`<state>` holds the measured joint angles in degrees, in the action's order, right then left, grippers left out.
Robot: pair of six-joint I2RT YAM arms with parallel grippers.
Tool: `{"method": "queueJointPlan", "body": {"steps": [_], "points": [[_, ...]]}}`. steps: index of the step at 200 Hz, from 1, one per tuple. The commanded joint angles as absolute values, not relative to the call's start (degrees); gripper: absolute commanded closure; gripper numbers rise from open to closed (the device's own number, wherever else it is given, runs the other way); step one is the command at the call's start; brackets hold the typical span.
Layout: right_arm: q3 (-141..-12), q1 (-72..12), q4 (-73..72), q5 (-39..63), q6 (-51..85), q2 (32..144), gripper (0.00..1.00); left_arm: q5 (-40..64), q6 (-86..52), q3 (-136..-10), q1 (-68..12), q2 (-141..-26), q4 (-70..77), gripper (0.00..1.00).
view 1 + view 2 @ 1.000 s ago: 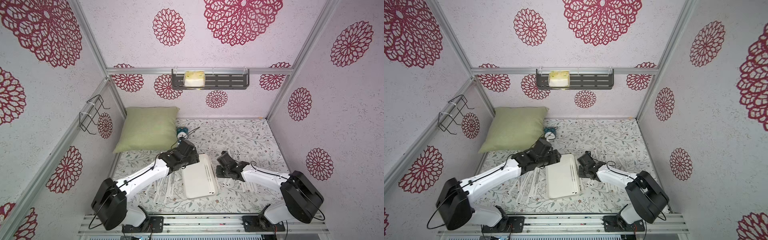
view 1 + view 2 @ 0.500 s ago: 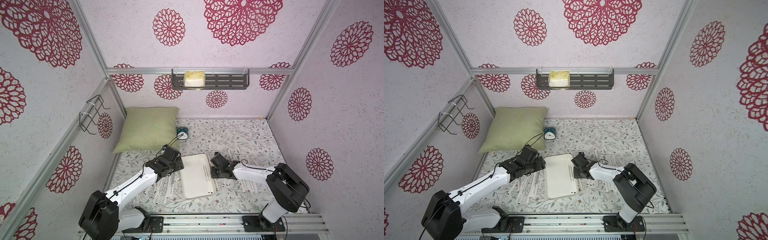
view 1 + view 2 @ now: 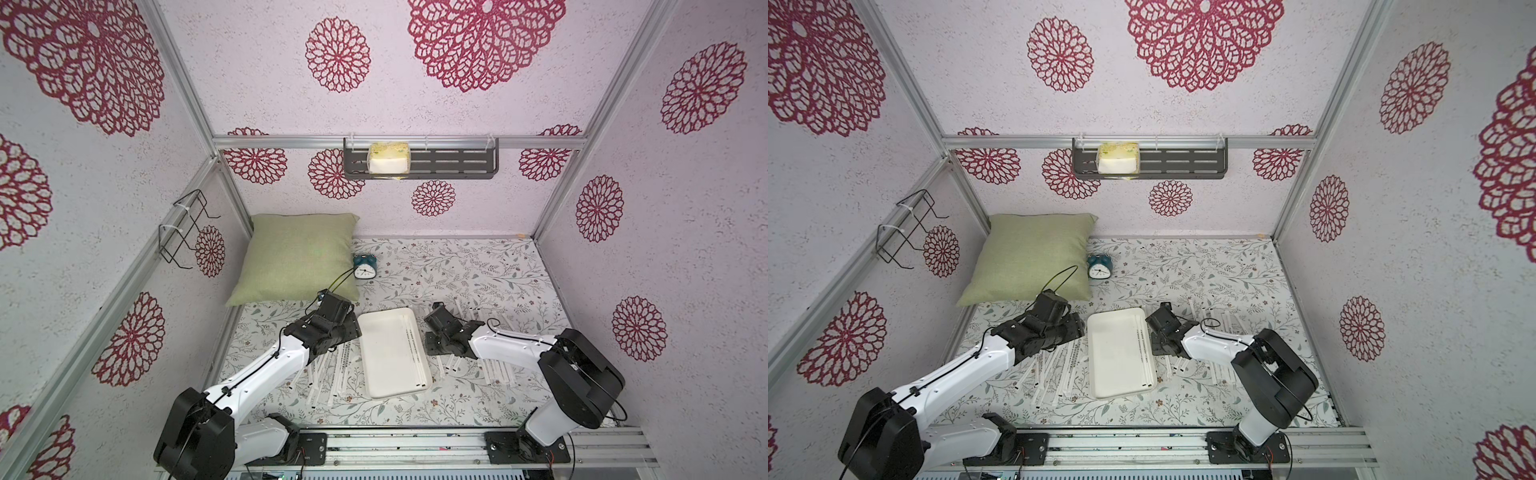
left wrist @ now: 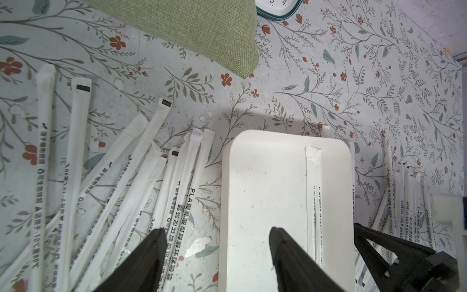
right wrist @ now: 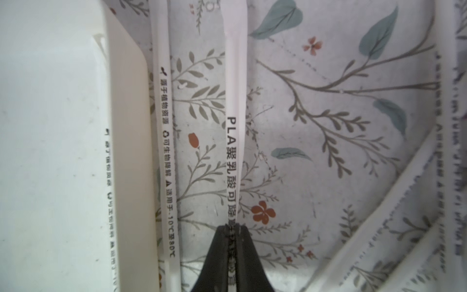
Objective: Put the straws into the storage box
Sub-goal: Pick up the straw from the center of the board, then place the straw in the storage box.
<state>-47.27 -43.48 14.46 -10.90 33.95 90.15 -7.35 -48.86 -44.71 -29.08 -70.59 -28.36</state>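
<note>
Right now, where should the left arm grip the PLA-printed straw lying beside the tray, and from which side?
Grip the PLA-printed straw at mid-length, across its narrow width, coming straight down. It lies flat on the table, close between neighbouring straws and the storage box, so a sideways approach would likely snag. The open left pincer hangs over it.
</note>
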Motion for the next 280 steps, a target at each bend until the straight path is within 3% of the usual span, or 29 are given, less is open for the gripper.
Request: {"method": "queueJointPlan", "body": {"steps": [1,50,114,280], "points": [[-49.1,-43.3,18.4,-12.9,33.8,86.0,0.88,-7.0,-48.8,-43.5,-28.5,-69.1,-28.5,0.29],[-58.0,-49.1,26.6,-14.9,40.3,82.8,0.90,-7.9,-51.6,-43.2,-28.5,-67.0,-29.5,0.31],[-66.3,-60.2,25.3,-17.7,47.8,95.0,0.91,-7.8,-52.8,-42.8,-28.5,-65.5,-28.4,0.31],[-62.4,-59.4,21.8,-20.0,48.7,103.4,0.86,-5.1,-53.7,-39.1,-28.9,-67.0,-23.1,0.32]]}}
